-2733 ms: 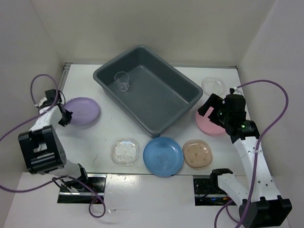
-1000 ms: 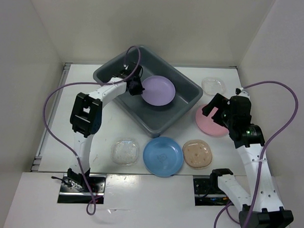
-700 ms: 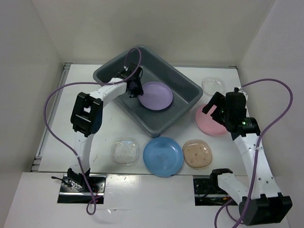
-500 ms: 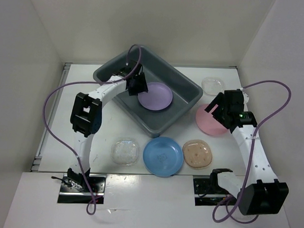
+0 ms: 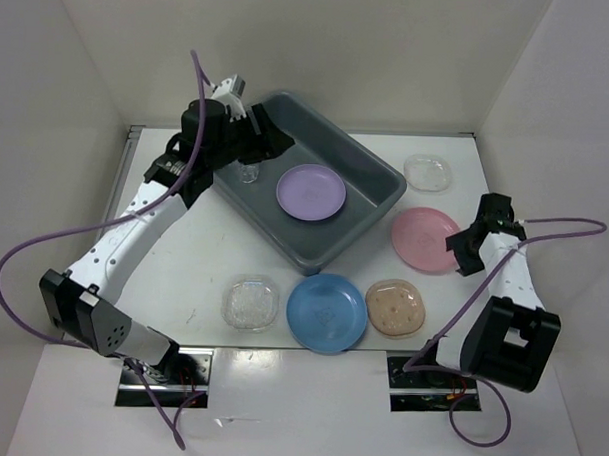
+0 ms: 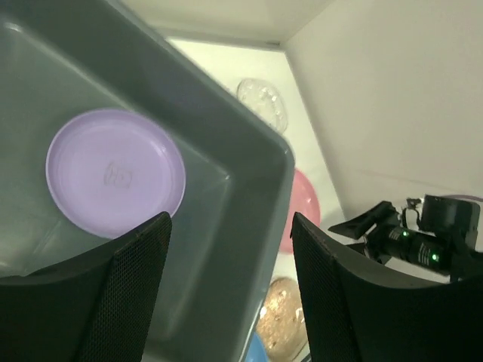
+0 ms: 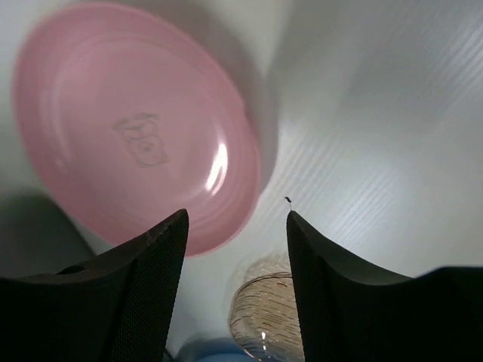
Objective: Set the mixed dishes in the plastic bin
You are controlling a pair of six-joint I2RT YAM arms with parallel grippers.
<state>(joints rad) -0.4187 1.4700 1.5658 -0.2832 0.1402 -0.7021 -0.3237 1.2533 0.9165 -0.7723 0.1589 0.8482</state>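
**Lying in the plastic bin: the lavender plate**

The lavender plate lies flat in the middle of the bin. The small clear cup stands near the bin's upper-left corner. The left jaws hang over that corner, wide apart, holding nothing. The right jaws are just beside the right edge of the pink plate, partly open and empty. Low on the counter, a clear dish, the blue plate and the tan dish lie in a row. Another clear dish sits at the upper right.

No legible txt; pink plate emboss mark unreadable.
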